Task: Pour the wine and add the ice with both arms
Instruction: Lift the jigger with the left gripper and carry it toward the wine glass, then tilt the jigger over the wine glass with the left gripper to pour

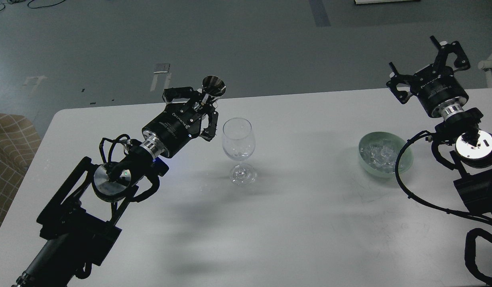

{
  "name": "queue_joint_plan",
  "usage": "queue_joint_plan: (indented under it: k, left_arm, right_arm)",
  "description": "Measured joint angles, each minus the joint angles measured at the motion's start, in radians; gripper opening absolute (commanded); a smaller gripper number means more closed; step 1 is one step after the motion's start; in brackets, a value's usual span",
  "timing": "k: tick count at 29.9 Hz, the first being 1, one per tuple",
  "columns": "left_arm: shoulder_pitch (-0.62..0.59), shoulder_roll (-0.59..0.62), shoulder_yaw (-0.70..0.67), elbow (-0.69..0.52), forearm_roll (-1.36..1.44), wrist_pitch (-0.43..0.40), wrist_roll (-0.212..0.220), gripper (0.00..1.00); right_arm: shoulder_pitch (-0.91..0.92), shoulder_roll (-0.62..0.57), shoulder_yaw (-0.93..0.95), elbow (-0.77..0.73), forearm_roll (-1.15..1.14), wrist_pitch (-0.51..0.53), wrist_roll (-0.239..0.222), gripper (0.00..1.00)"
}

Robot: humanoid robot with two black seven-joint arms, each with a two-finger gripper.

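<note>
Left gripper (204,104) clamped on steel jigger (213,86), left of centre wine glass (238,149). Right gripper (428,59), upper right, fingers spread, above ice (379,153) bowl (405,161).

Left arm (110,187) enters from lower left, reaches up and right across view; silver joint cap mid-arm, cables looping at wrist. Left gripper (204,107) at far end, fingers clamped around narrow base of small metal cone — cone's mouth points up and away. Right arm (469,159) enters from right edge, bends upward; right gripper (427,65) raised, fingers spread wide apart — nothing between them.
</note>
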State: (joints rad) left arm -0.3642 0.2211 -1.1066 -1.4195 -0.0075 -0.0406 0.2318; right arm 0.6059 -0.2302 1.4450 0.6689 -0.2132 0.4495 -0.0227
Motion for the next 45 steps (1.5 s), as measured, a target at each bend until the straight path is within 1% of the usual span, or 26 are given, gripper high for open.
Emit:
queue_joint_plan:
  k: [12, 19, 45]
  left_arm:
    - [0.000, 0.019, 0.001, -0.009, 0.076, -0.030, 0.005, 0.07]
    - [0.010, 0.036, 0.002, -0.006, 0.128, -0.068, 0.013, 0.07]
    - [-0.013, 0.033, 0.016, -0.001, 0.342, -0.064, 0.040, 0.07]
  right_arm:
    - [0.000, -0.002, 0.000, 0.000, 0.001, 0.000, 0.000, 1.00]
    - [0.000, -0.002, 0.001, 0.000, 0.001, 0.000, 0.000, 1.00]
    - [0.000, -0.002, 0.003, 0.003, 0.002, -0.002, 0.001, 1.00]
